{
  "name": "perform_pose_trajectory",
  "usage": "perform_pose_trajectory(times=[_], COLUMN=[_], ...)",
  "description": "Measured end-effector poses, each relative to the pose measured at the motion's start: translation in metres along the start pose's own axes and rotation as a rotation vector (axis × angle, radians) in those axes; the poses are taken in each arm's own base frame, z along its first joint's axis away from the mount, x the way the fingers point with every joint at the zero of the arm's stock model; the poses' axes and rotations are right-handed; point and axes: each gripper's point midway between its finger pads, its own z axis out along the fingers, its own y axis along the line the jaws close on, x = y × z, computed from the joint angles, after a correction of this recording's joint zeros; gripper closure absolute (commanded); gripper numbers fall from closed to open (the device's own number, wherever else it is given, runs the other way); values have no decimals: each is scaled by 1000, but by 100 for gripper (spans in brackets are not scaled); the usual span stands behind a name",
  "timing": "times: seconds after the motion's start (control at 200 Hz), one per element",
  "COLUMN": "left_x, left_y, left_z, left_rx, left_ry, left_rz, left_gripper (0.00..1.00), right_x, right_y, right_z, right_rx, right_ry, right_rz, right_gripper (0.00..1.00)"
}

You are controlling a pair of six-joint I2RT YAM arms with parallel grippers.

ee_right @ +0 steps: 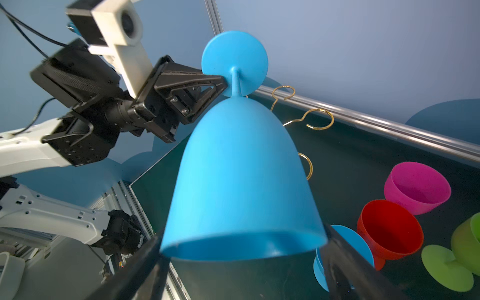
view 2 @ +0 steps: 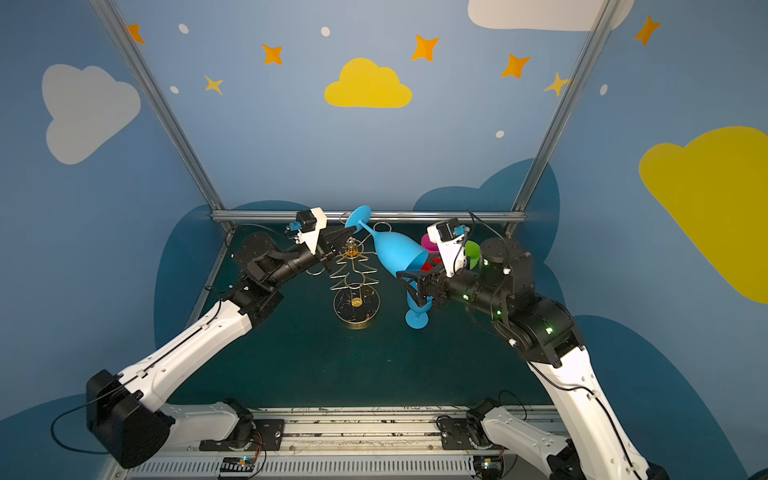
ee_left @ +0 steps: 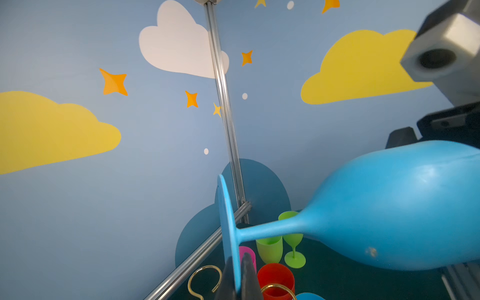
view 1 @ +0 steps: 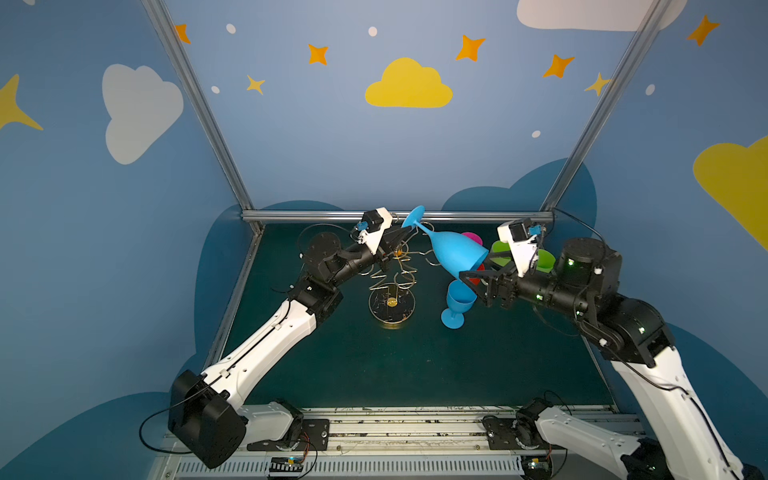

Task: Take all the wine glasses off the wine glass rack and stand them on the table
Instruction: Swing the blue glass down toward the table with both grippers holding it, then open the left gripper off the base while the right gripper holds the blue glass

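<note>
Left fingers [ee_left: 250, 278] clamp the foot of the tilted blue wine glass [view 1: 451, 251], beside the loops of the wine glass rack [view 1: 392, 302]. Right fingers [ee_right: 345, 265] are spread astride its bowl. Coloured glasses [ee_right: 389, 228] crowd the far right of the tabletop [view 1: 374, 365]; its front lies open.

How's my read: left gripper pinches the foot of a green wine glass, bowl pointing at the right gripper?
Wrong colour: the wine glass whose foot the left gripper pinches is blue, as the left wrist view shows. Its bowl does point at the right gripper.
</note>
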Motion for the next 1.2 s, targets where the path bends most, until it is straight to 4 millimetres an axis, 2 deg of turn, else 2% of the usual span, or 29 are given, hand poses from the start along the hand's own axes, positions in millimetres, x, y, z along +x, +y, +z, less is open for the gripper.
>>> perform_pose_trajectory(times=[0.135,0.375,0.546,0.701,0.781,0.951,1.071,1.202], left_x=[-6,-3,2,5,5,-1,-1,1], left_y=[5,3,1,-3,-5,-12,-12,-12], left_z=[-2,-8,-11,-13,-15,-20,-21,-22], left_rx=[-24,-27,-23,-3,4,35,34,28], left_ry=[-18,-20,-12,-11,-12,-23,-23,-23], left_rz=[-75,-132,-147,-161,-168,-167,-165,-160], left_gripper=[97,97,97,97,97,97,97,88], right_x=[-4,-7,-14,-17,-18,-18,-21,-23], right_y=[2,-3,-8,-13,-17,-23,-18,-16], right_z=[-15,-24,-22,-8,2,22,25,22], right_rx=[-2,30,48,50,51,44,8,-1], right_ry=[-50,-96,-123,-115,-107,-85,-91,-100], right_rz=[-9,-1,1,7,15,31,41,47], right_gripper=[14,16,19,24,35,77,100,100])
